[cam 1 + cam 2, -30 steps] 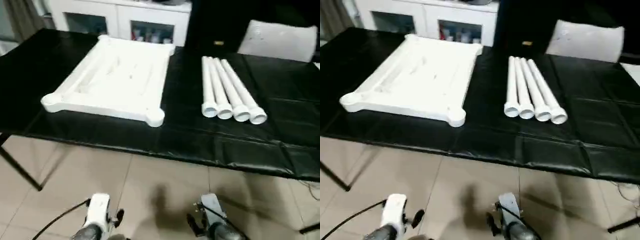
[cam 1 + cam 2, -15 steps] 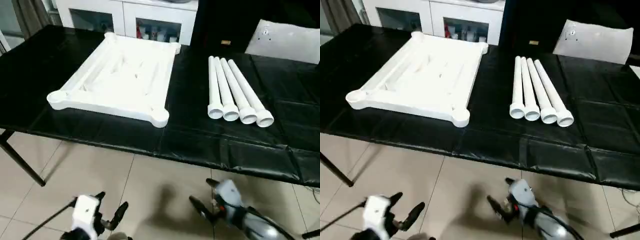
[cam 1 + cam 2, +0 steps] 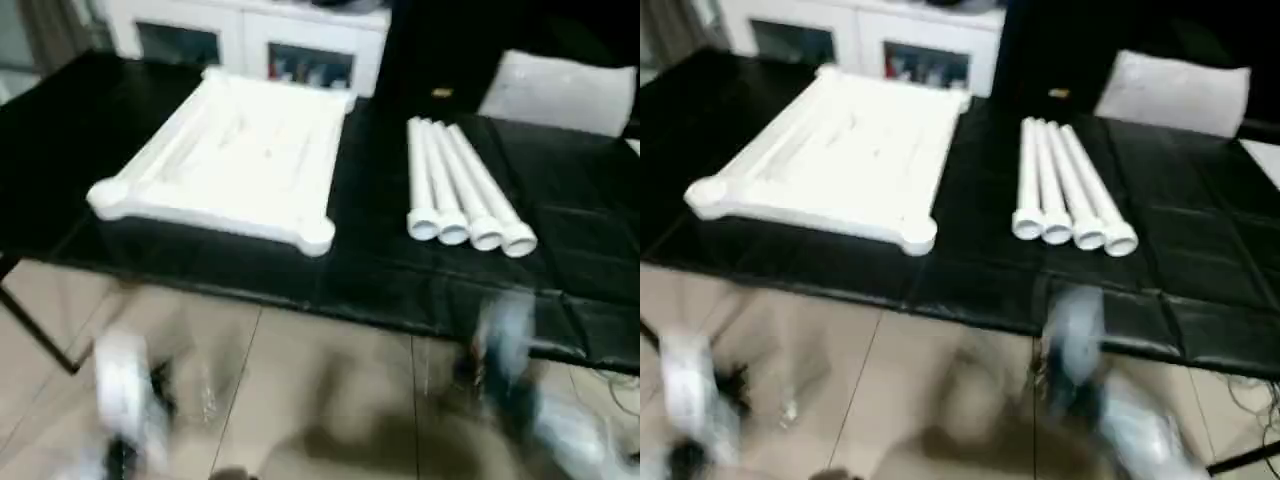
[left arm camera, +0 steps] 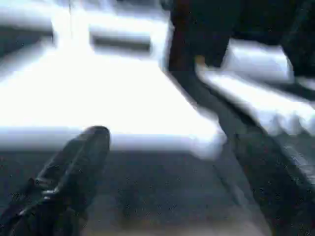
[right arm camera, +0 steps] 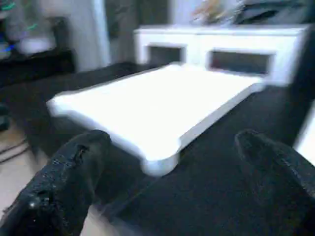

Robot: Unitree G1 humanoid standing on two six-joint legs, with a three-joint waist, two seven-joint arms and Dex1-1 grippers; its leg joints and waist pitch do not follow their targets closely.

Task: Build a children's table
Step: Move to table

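Observation:
The children's table top lies with its ribbed underside up on the left half of a black-covered table, a round socket at its near corner. Several white tube legs lie side by side to its right, open ends toward me. Both grippers are held in front of the black table's front edge, higher than its top. My left gripper is a blur at the lower left. My right gripper is a blur across the edge in my view, below the legs. In the right wrist view its fingers stand wide apart and empty, facing the top.
A white glass-door cabinet stands behind the black table. A flat white sheet lies at the back right. A dark metal table leg slants down at the left over the tiled floor.
Both arms have swung up and outward: the left gripper to the left, the right gripper to the right and up close to the black table's edge. The top and legs lie as before.

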